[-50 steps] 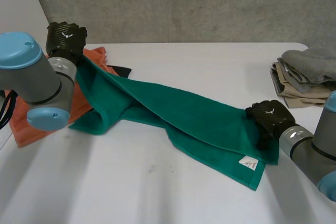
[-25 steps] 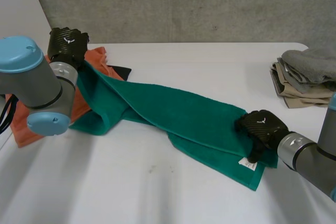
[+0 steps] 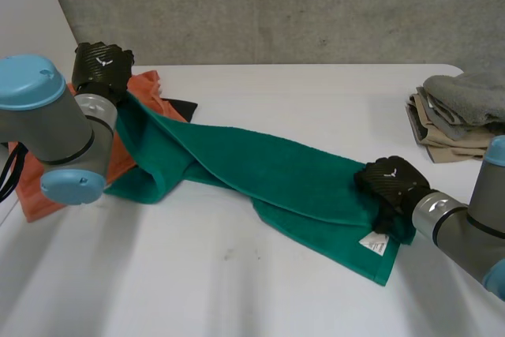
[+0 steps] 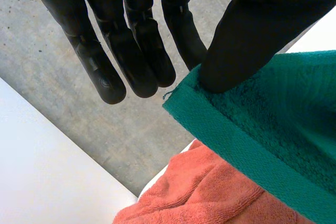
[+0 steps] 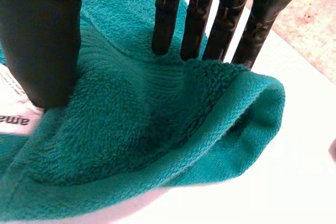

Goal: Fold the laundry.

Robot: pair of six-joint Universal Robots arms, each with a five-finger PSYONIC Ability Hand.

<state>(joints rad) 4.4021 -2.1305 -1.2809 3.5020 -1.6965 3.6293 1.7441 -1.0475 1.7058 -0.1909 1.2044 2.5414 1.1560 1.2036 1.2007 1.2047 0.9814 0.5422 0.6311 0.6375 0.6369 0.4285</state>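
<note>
Right hand (image 3: 392,181) has slid inward, fingers and thumb pinching the green towel's (image 3: 276,167) near-right end; left hand (image 3: 101,67) pinches its raised far-left corner. Long axis diagonal across white table (image 3: 316,92).

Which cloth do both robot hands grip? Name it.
The green towel: the left robot hand pinches one corner, the right robot hand bunches the far end. The orange towel and the folded pile lie ungripped.

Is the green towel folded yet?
Not folded: the green towel stretches, twisted, across the table, left hand pinching one corner, right hand bunching the other end.
</note>
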